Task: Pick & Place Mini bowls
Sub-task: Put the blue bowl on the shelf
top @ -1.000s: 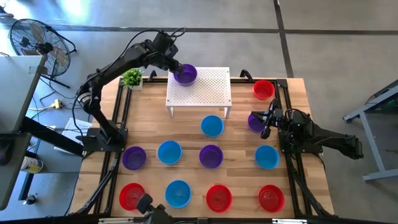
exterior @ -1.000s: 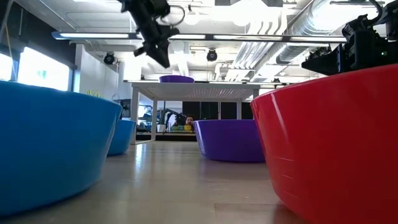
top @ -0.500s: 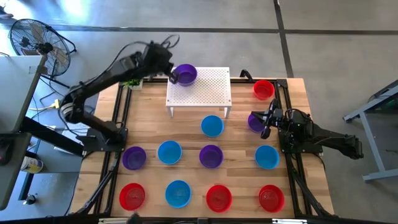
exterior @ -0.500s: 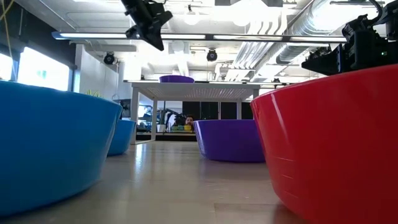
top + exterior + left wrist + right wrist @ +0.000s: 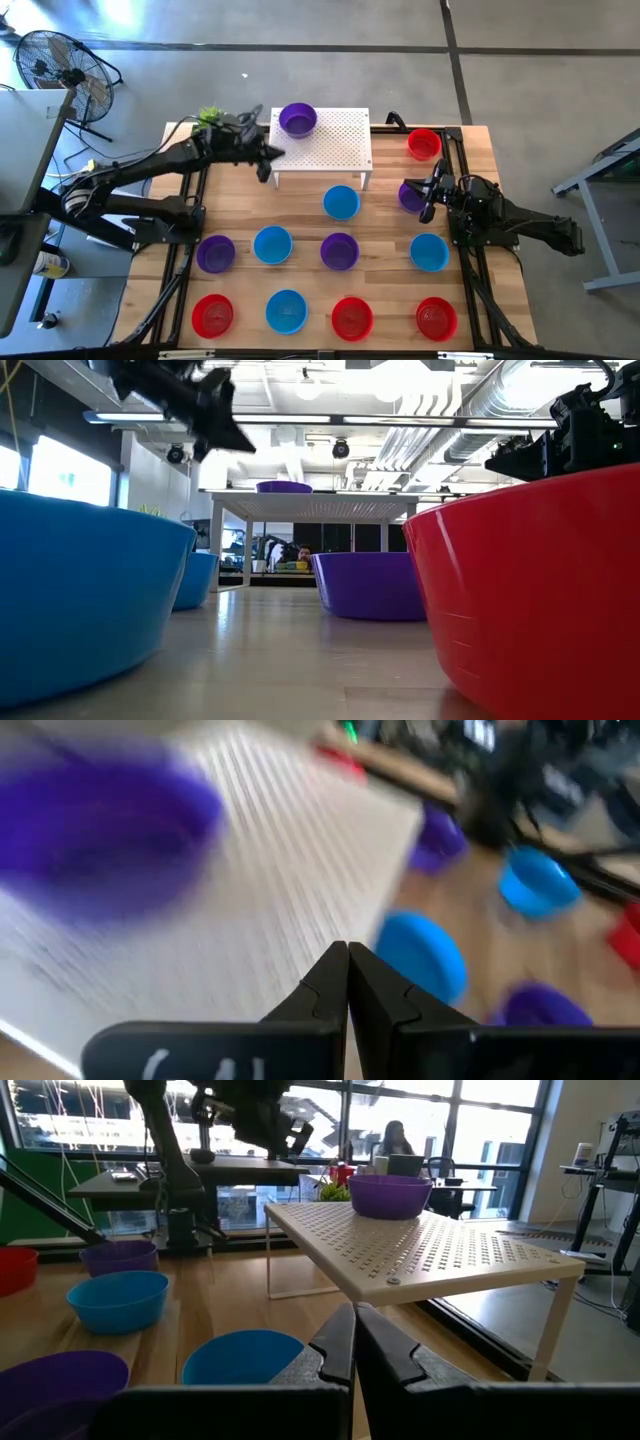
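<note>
I have pulled my left gripper (image 5: pixel 266 160), fingers pressed together and empty, off the white stand (image 5: pixel 335 150), leaving the purple bowl (image 5: pixel 297 119) placed there.

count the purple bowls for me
4. One sits on the white stand at its far-left corner, one by the right gripper, partly hidden, one mid-table, one on the left side. None seems fully hidden.
</note>
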